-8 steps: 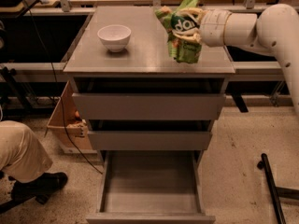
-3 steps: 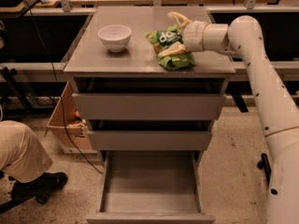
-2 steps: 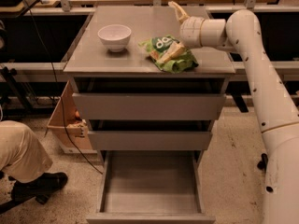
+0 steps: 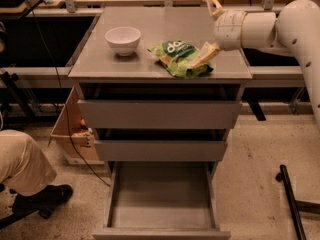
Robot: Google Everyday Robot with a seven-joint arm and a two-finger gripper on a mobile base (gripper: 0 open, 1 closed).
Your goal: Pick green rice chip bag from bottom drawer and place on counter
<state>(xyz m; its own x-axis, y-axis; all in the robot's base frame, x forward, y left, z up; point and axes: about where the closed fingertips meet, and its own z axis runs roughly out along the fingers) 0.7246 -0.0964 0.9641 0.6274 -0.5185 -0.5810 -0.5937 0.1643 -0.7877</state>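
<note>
Placement step, near complete.
Chip bag [image 4: 181, 56] lies flat on counter [image 4: 150, 21], right of bowl [image 4: 123, 39]; gripper [image 4: 209, 30] further right, fingers [image 4: 206, 55] apart, one over bag. Next: withdraw upward without dragging it.

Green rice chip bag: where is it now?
Camera view: the green rice chip bag lies front-right on the counter, right of the white bowl, the open gripper at its right edge.

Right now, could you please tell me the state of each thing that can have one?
green rice chip bag: lying flat on the counter.
bottom drawer: pulled open.
middle drawer: shut.
top drawer: shut.
white bowl: upright on the counter.
gripper: open, at the bag's right edge.
</note>
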